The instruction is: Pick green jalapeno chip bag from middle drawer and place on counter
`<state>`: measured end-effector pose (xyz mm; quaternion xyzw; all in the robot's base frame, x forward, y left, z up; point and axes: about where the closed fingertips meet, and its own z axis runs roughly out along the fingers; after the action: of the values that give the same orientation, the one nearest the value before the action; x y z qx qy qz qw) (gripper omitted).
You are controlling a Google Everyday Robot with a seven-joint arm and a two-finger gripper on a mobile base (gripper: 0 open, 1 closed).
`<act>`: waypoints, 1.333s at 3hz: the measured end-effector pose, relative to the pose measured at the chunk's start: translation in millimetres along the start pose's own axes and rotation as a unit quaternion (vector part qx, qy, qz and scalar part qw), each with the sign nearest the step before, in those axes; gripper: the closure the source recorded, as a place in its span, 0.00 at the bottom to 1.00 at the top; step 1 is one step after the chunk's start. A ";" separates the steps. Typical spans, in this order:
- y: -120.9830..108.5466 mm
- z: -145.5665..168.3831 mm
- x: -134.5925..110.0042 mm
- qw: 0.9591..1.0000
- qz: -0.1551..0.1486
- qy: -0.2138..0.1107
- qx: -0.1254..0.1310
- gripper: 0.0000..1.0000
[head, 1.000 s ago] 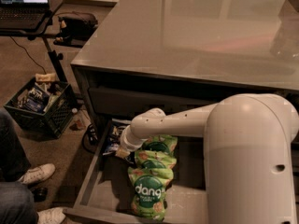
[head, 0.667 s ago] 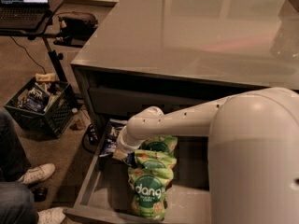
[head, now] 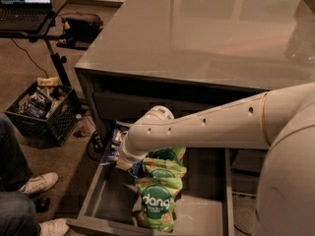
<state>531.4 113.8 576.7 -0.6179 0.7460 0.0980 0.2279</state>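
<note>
Counter (head: 197,38): grey, glossy, tops the cabinet.
Robot arm (head: 206,127): white, reaches down into the drawer.
Middle drawer (head: 93,195): pulled open.
Dang bags (head: 157,200): bright green, piled mid-drawer.
Green jalapeno chip bag (head: 113,144): dark, in the drawer's back-left corner.
Hand (head: 130,163): low beside that bag, mostly hidden by the wrist; grip state cannot be told.

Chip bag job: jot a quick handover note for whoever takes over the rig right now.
Gripper: down in the rear-left of the open middle drawer, right by the green jalapeno chip bag. A hold on it can't be confirmed.
Bag: in the drawer's back-left corner, next to the green dang bags.
Counter: the bag is not on it.
Done: drawer open, arm in the drawer.
Left: secure the bag, lift it out, set it on the counter.
</note>
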 end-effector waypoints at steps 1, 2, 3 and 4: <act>-0.8 -24.3 -3.0 1.000 0.004 0.008 0.006 1.00; -28.2 -85.8 0.6 0.999 0.008 0.028 0.044 1.00; -28.9 -87.1 -0.1 0.999 0.009 0.028 0.045 1.00; -37.9 -121.0 -2.1 0.996 0.019 0.043 0.074 1.00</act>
<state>541.8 55.7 688.9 -0.5886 0.7721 0.0198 0.2389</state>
